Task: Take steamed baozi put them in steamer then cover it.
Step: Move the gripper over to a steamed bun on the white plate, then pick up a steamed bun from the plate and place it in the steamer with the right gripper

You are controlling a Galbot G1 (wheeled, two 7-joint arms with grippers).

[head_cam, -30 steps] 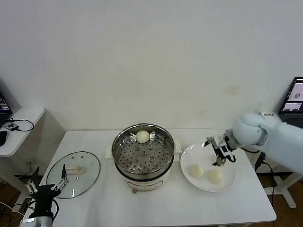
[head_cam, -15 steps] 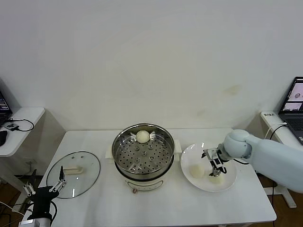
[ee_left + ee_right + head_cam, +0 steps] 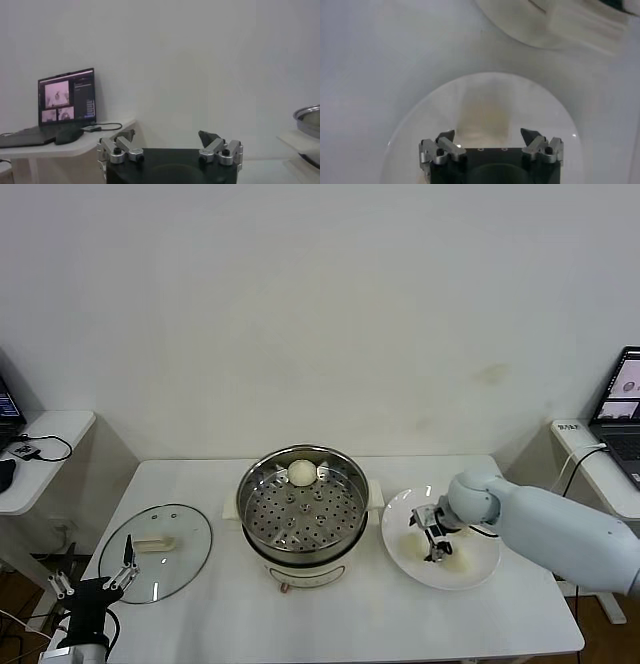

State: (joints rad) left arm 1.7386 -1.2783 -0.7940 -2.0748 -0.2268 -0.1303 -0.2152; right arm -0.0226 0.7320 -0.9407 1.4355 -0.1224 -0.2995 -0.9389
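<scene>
Hovering over the plate (image 3: 480,569), right gripper (image 3: 432,536) has fingers apart astride a baozi (image 3: 485,112). Bun likely soft, light; squeeze its sides gently. One bun (image 3: 301,473) sits in steamer (image 3: 301,509). Left gripper (image 3: 95,582) parked above the table, fingers spread.

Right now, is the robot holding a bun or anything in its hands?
No, nothing is held. The right gripper hangs open over the plate, around a bun. The left gripper waits open, above the table's near left corner.
</scene>
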